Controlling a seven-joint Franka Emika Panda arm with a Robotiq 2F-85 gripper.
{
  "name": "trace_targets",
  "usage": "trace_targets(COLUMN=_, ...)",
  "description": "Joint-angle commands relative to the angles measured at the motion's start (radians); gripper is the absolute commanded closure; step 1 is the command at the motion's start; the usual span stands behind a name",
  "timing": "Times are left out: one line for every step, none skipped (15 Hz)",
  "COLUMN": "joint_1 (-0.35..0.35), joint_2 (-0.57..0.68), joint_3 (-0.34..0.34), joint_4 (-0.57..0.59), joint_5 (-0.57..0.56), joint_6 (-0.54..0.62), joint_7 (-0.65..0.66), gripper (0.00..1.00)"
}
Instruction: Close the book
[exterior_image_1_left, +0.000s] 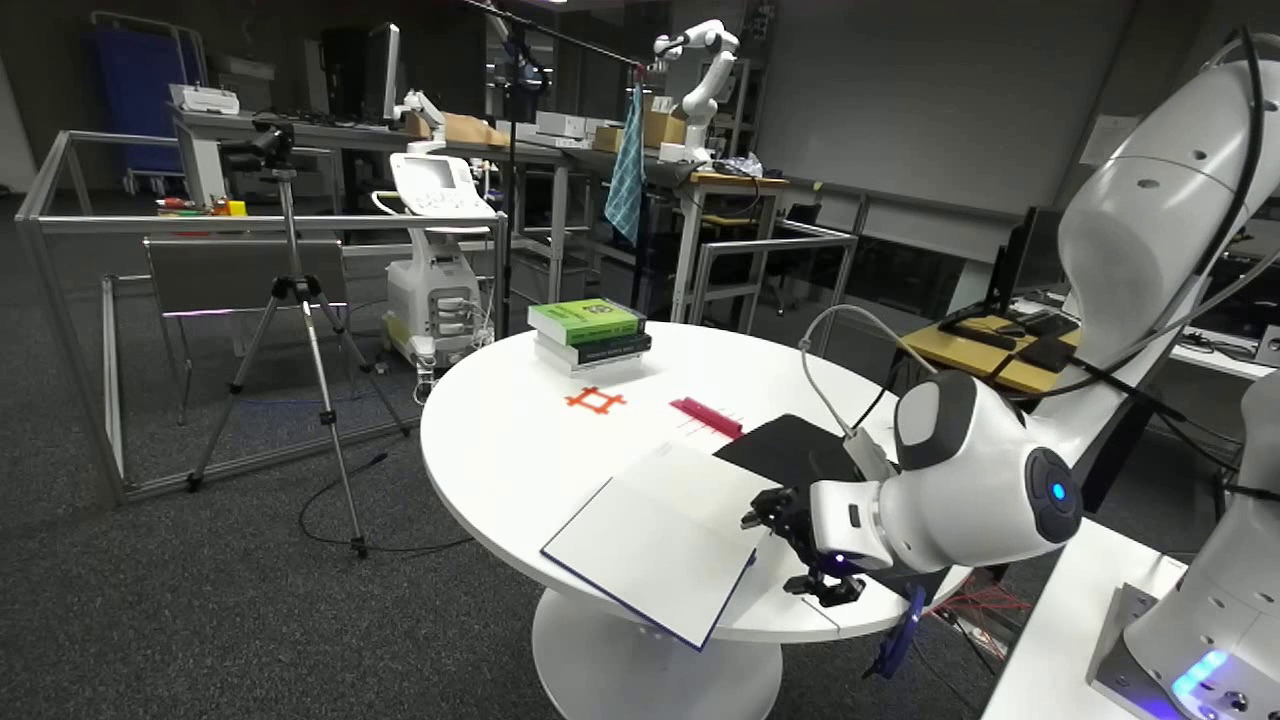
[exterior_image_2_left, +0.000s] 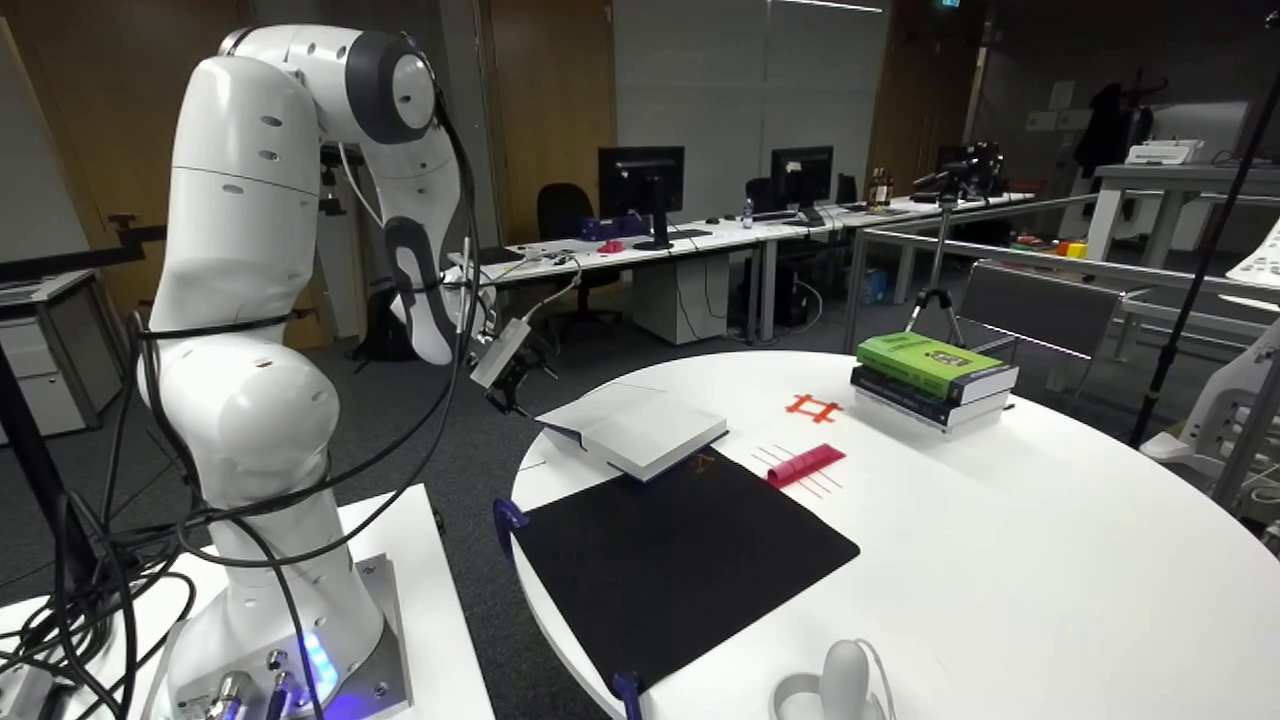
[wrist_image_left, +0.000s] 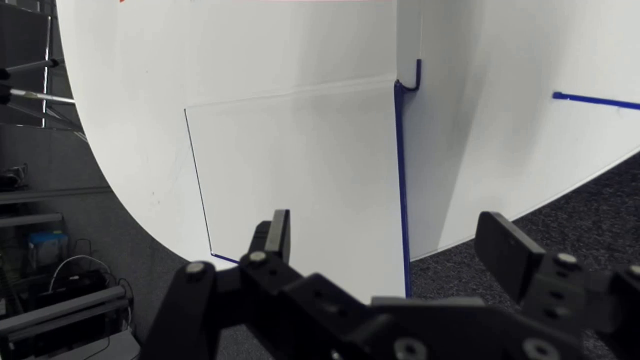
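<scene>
Grey carpet (exterior_image_1_left: 80, 620) surrounds a round white table (exterior_image_1_left: 480, 430) in an exterior view, and a tripod (exterior_image_1_left: 297, 290) stands beyond the table's ten o'clock side. Read as a dial, the tabletop there carries a stack of volumes (exterior_image_1_left: 590, 322), a green one uppermost, at eleven; an orange frame (exterior_image_1_left: 587, 404) at ten, farther in; a pink strip (exterior_image_1_left: 707, 417) at twelve, near the middle; and a black sheet (exterior_image_1_left: 775, 447) at about two, partly hidden by the white arm (exterior_image_1_left: 1130, 230). At six lies the book (exterior_image_1_left: 650, 560), open, its white pages facing up and its dark blue cover showing along the edges. An exterior view also has a pale controller (exterior_image_2_left: 845, 685) off the sheet's four o'clock side, while the book's thick page block sits at the sheet's eleven, overlapping its edge.

Wide apart stand the fingers (wrist_image_left: 505, 255) of the pincer (wrist_image_left: 386, 225). One of them shows in the wrist view at seven o'clock, in front of a white page; its partner stands at four, out past the book's blue edge, with the table's edge and carpet behind it. Whether either touches the book cannot be told. The opened side of the book runs toward six o'clock in that view, showing past the table's edge; I cannot tell if it lies flat or is raised. In both exterior views the pincer is near the book.
</scene>
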Motion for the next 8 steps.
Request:
trace_targets(joint_1=-0.019, joint_2=0.061, joint_3=0.005, joint_4=0.038, joint_5=-0.061, joint_6=0.009, joint_7=0.012, gripper=0.00)
trace_targets(joint_1=-0.019, joint_2=0.078, joint_3=0.004, joint_4=0.047, joint_5=-0.071, joint_6=0.005, joint_7=0.011, gripper=0.00)
trace_targets(joint_1=-0.019, joint_2=0.095, joint_3=0.003, joint_4=0.056, joint_5=-0.082, joint_6=0.000, joint_7=0.009, gripper=0.00)
trace_targets(joint_1=-0.020, joint_2=0.108, joint_3=0.002, joint_4=0.066, joint_5=-0.089, joint_6=-0.003, joint_7=0.004, gripper=0.00)
trace_targets(joint_1=-0.021, joint_2=0.120, joint_3=0.002, joint_4=0.075, joint_5=-0.098, joint_6=-0.007, joint_7=0.001, gripper=0.00)
trace_targets(joint_1=-0.022, joint_2=0.129, joint_3=0.003, joint_4=0.083, joint_5=-0.107, joint_6=-0.009, joint_7=0.000, gripper=0.00)
trace_targets(joint_1=-0.024, joint_2=0.135, joint_3=0.003, joint_4=0.092, joint_5=-0.117, joint_6=-0.012, joint_7=-0.002, gripper=0.00)
trace_targets(joint_1=-0.026, joint_2=0.141, joint_3=0.004, joint_4=0.099, joint_5=-0.126, joint_6=-0.012, joint_7=-0.002, gripper=0.00)
